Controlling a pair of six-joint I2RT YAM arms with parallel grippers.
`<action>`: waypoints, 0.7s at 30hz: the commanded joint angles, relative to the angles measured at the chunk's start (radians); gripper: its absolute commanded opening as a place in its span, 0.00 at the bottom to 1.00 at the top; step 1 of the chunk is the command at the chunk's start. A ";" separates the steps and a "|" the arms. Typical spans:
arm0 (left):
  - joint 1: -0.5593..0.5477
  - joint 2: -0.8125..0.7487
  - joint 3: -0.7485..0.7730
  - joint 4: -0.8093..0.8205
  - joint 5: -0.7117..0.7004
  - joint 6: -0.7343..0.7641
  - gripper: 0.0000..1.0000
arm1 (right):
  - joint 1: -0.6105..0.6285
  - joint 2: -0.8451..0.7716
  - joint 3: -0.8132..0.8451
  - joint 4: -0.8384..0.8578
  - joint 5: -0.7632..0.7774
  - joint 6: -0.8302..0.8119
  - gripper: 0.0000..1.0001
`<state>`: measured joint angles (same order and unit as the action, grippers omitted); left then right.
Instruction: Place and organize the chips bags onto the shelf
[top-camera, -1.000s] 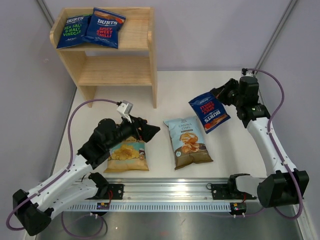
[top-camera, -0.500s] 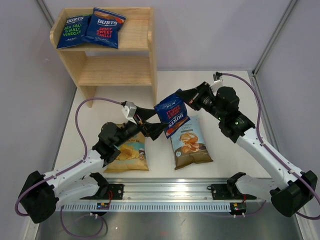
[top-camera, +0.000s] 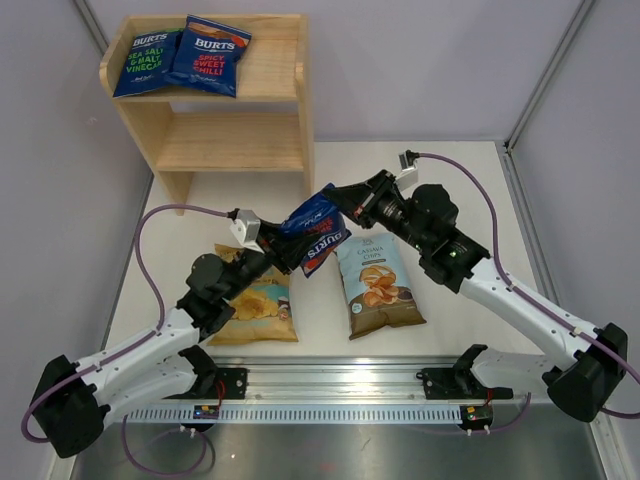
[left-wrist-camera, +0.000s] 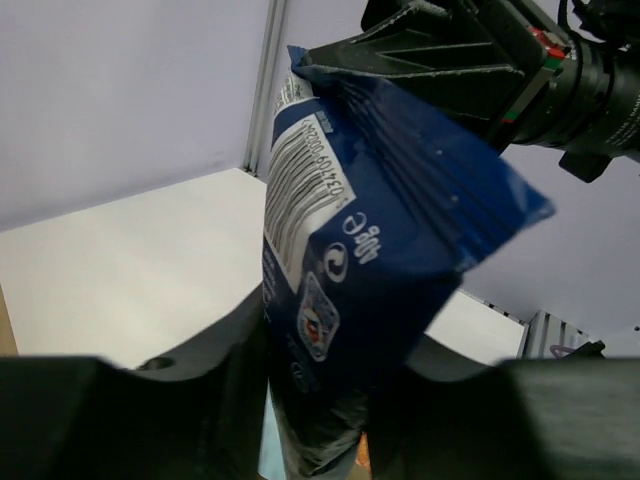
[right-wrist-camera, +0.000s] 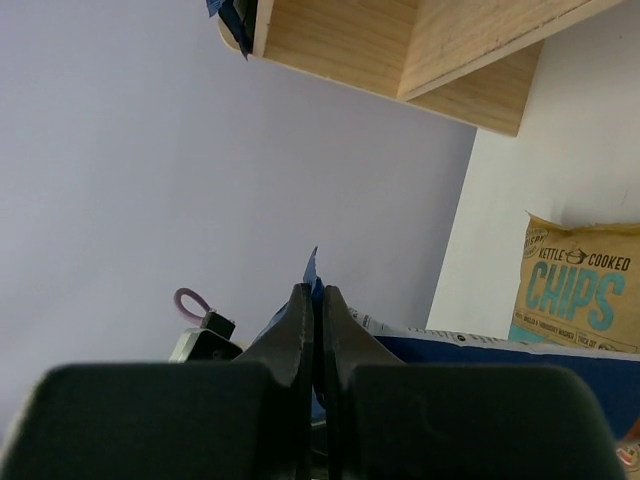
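Left claw (top-camera: 289, 244), BURTS bag (top-camera: 318, 231), near shelf (top-camera: 232, 141)

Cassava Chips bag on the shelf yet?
No, the Cassava Chips bag lies flat on the table, in front of the shelf.

Overhead view: bright, even, diffuse light from above. The white table (top-camera: 322, 335) is near washed out and carries only soft, short shadows. The lower tier of the shelf (top-camera: 230, 145) lies in mild shade. There is a faint sheen on the metal strip (top-camera: 400, 450) at the near edge. Focus is sharp throughout, though the upright posts (top-camera: 545, 85) at the far corners appear slanted. Left wrist view: the dark-blue bag (left-wrist-camera: 380, 250) is in fair focus, its barcode legible, with dull highlights on the creases. The camera's own jaws are black, blurred masses along the bottom. Right wrist view: the jaws are likewise blurred and underexposed, while the yellow bag (right-wrist-camera: 580, 290) lettering is crisp.
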<state>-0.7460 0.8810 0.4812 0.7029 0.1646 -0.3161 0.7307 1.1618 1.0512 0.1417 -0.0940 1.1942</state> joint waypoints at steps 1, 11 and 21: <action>-0.004 -0.030 0.026 0.021 -0.007 0.019 0.34 | 0.012 -0.034 0.012 0.050 0.066 0.010 0.00; 0.037 -0.066 0.211 -0.296 0.347 -0.145 0.26 | -0.142 -0.208 0.188 -0.370 -0.090 -0.620 0.69; 0.131 0.085 0.362 -0.120 0.791 -0.501 0.22 | -0.168 -0.280 0.276 -0.714 -0.625 -0.973 0.81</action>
<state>-0.6262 0.9291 0.7918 0.4416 0.7555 -0.6563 0.5629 0.8738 1.3148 -0.4427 -0.5201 0.3637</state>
